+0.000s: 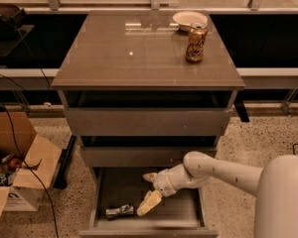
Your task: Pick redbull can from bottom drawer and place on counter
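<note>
Jaws spread, holding nothing — gripper [150, 190] inside the bottom drawer [184, 216], just beside the redbull can [119, 211].
Can lies on its side near the drawer's front left. A lower finger closing off-centre would likely roll or push it against the drawer's front panel — or slip off its dented middle.

Robotics lab or test bay.
Drawer cabinet [148, 120] on speckled terrazzo floor [253, 148]; left of it, loose cables [48, 205] and a cluttered cardboard box [25, 182]; inside its bottom drawer [188, 217], the robot's claw [143, 195], fingers apart.
</note>
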